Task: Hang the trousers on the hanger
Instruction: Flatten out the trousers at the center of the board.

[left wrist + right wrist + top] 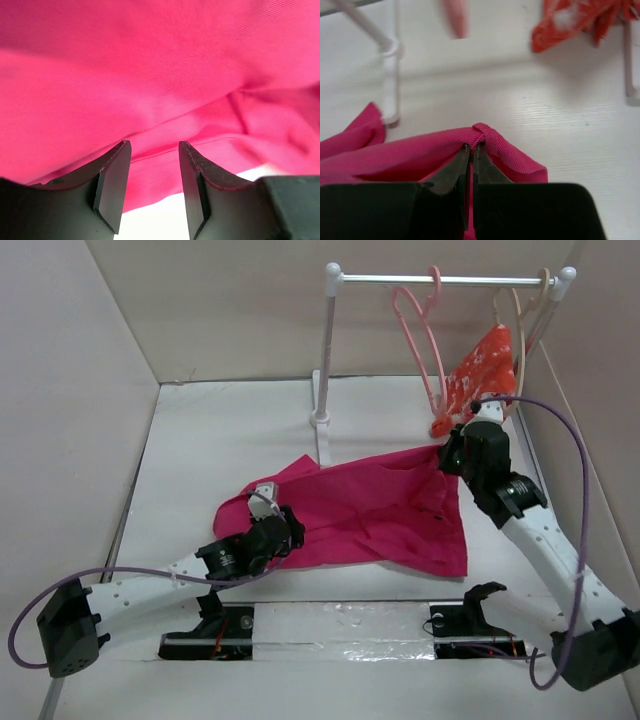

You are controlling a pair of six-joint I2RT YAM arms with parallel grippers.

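Observation:
The magenta-pink trousers [370, 510] lie spread across the middle of the table. My right gripper [450, 455] is shut on their upper right edge and lifts it high; in the right wrist view the jaws [472, 147] pinch a fold of the trousers [410, 155]. My left gripper [285, 520] is open at the trousers' left part, with fabric [150, 75] filling the view beyond its fingertips [154, 147]. The salmon-pink hanger [420, 335] hangs by its hook from the rail, behind and above my right gripper; its blurred lower end shows in the right wrist view [456, 17].
A white clothes rack [328, 350] with a metal rail [440, 281] stands at the back. A cream-beige hanger [522, 325] on the rail's right end carries an orange-red flowered garment [478, 375]. Walls enclose the table on three sides.

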